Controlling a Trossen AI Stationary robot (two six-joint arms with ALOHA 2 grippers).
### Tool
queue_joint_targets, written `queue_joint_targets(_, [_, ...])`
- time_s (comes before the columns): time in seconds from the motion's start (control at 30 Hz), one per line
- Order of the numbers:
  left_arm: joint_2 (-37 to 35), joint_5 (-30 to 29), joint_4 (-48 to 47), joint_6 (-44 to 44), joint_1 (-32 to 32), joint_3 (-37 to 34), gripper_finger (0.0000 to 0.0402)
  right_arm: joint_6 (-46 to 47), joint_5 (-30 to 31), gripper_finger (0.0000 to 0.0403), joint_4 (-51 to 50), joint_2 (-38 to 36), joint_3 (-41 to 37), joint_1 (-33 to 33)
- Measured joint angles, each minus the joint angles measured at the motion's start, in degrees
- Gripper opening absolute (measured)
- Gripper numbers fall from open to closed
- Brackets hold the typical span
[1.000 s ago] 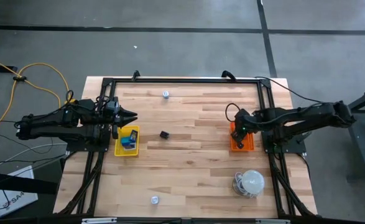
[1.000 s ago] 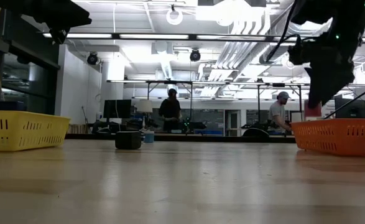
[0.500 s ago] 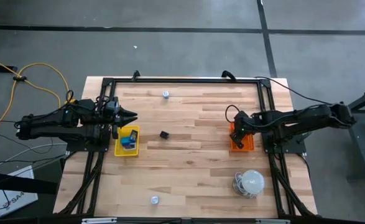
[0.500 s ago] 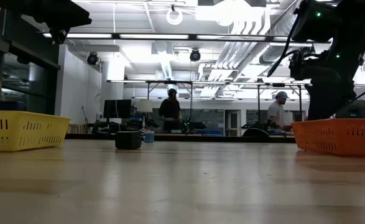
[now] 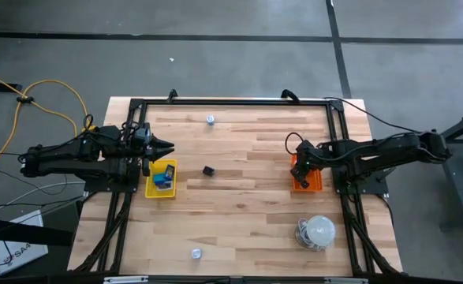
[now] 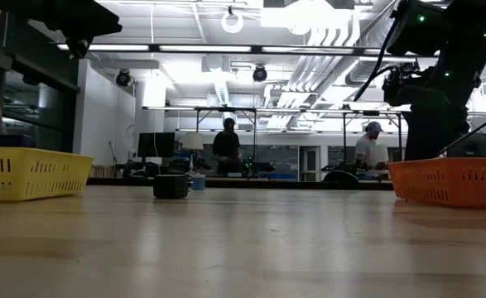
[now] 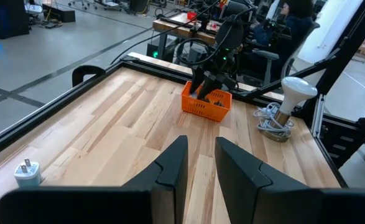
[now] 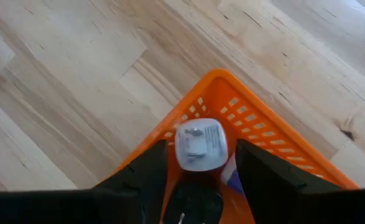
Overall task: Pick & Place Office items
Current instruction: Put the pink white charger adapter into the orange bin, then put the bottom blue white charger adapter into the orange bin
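- Right gripper (image 5: 299,163) low over orange tray (image 8: 257,118), at 3 o'clock on table (image 5: 247,213). Fingers spread, white plug-like piece (image 8: 199,144) between them. Thin slivers of orange visible either side, so judged loose, not clamped.
- Piece inside tray, at corner toward table centre, close above a dark round item (image 8: 191,205) and beside a purple bit (image 8: 233,180).
- Orientation: broad flat face up toward wrist camera, small marks on that face. Outline near square with rounded corners, so no clear long axis; sides roughly parallel to the fingers.
- Risk 1: piece perched on other items near tray wall. Could tip or slide over rim if brushed by a finger on the way up.
- Risk 2: snagging mesh wall with a fingertip on lift, dragging the light tray.
- Risk 3: if piece is in fact lightly pinched, could ride up with gripper and drop outside.
- Left gripper (image 7: 201,142) parked at 9 o'clock, just by 12 o'clock edge of yellow tray (image 5: 151,189); fingers slightly apart, nothing between.
- Still out on table: 1 black block (image 5: 208,170) near centre, 1 round bit (image 5: 210,120) at 12 o'clock, 1 round bit (image 5: 196,253) toward 7 o'clock.
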Motion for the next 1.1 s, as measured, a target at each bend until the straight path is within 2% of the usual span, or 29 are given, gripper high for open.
queue_joint_targets(0.8, [0.0, 0.0, 0.0, 0.0, 0.0, 0.0, 0.0078, 0.5, 1.0, 0.0178, -0.9, -2.3, 0.0, 0.0])
queue_joint_targets(1.1, [0.0, 0.0, 0.0, 0.0, 0.0, 0.0, 0.0078, -1.7, 5.6, 0.0178, 1.0, -5.9, 0.0, 0.0])
